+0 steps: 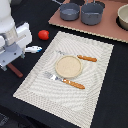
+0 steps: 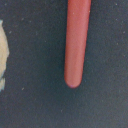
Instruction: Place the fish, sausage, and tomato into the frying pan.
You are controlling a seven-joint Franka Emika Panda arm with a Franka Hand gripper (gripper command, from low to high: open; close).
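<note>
Right under the wrist camera I see the sausage (image 2: pixel 76 42) filling much of the frame, a smooth brownish-red rod with a rounded end, lying flat on the dark tabletop (image 2: pixel 35 100); a pale edge of something shows at one side of that frame, but I cannot tell what it is. From the exterior view the gripper (image 1: pixel 9 61) hangs low over the table at that view's left, and the sausage (image 1: pixel 15 70) lies just below its fingers, one end poking out past them. The fingers are spread, not pressed together, but I cannot tell from either picture whether they touch the sausage. Just beyond the gripper, near the edge of the striped placemat (image 1: pixel 95 75), lies the fish (image 1: pixel 34 49), white with blue marks, resting on the dark table. A little farther out sits the tomato (image 1: pixel 43 34), a glossy red ball, apart from the fish. Off to the side of the gripper, on the placemat, a round beige plate (image 1: pixel 68 66) lies between two orange-handled utensils (image 1: pixel 74 84). Farthest away, on the brown board (image 1: pixel 100 30), stand the frying pan (image 1: pixel 69 11) and, just beside it, the taller grey pot (image 1: pixel 92 13), with a beige bowl (image 1: pixel 123 17) at the board's far end.
</note>
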